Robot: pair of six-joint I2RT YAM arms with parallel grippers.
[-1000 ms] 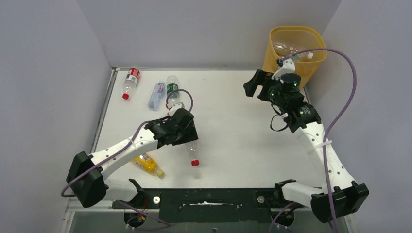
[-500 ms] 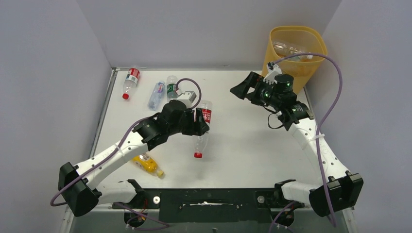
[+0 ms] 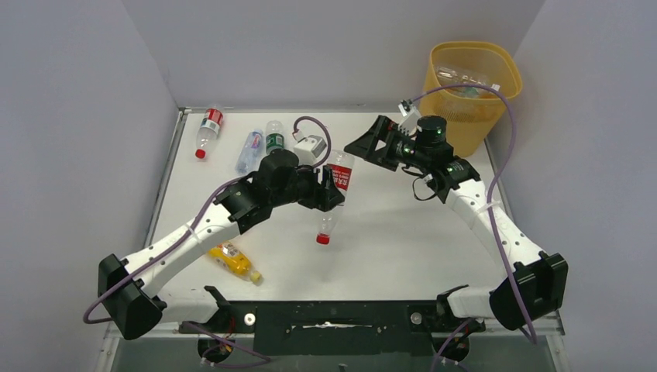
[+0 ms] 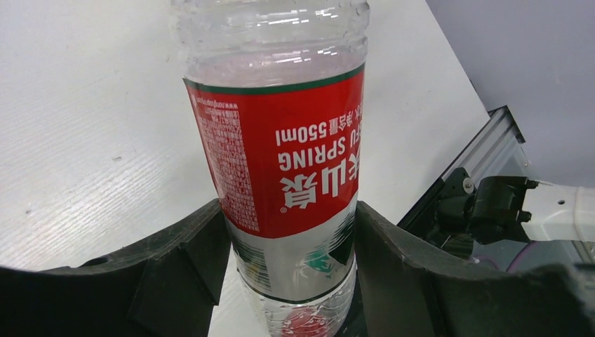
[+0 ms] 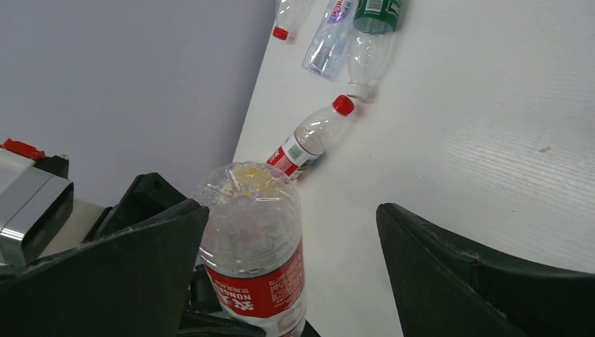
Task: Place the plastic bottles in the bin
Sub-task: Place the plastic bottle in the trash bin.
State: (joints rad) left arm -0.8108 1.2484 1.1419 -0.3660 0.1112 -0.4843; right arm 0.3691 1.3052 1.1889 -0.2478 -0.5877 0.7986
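Left gripper (image 3: 331, 197) is clenched on the red-label bottle (image 3: 341, 178), fingers (image 4: 184, 265) pressing both sides of its lower body just under the label. The bottle is inverted: its red cap (image 3: 323, 239) points down and toward the near edge, its base up and toward the far side. In the top view its long axis runs far-to-near, slightly tilted. It hangs over the middle of the table (image 3: 411, 232).

Right gripper (image 3: 364, 142) has its jaws spread wide and grips nothing. It sits just beside the held bottle's base; I cannot tell whether they touch.

The bin (image 3: 435, 89) stands at the far right corner with at least 1 clear bottle (image 3: 463, 77) inside.

5 bottles lie flat on the table:
- red-label one (image 3: 208, 128), far left, cap pointing near
- blue-label one (image 3: 249, 151)
- green-label one (image 3: 274, 138), beside the blue one
- another red-label one, by the green-label one's cap
- yellow one (image 3: 232, 262), near left, cap pointing right.
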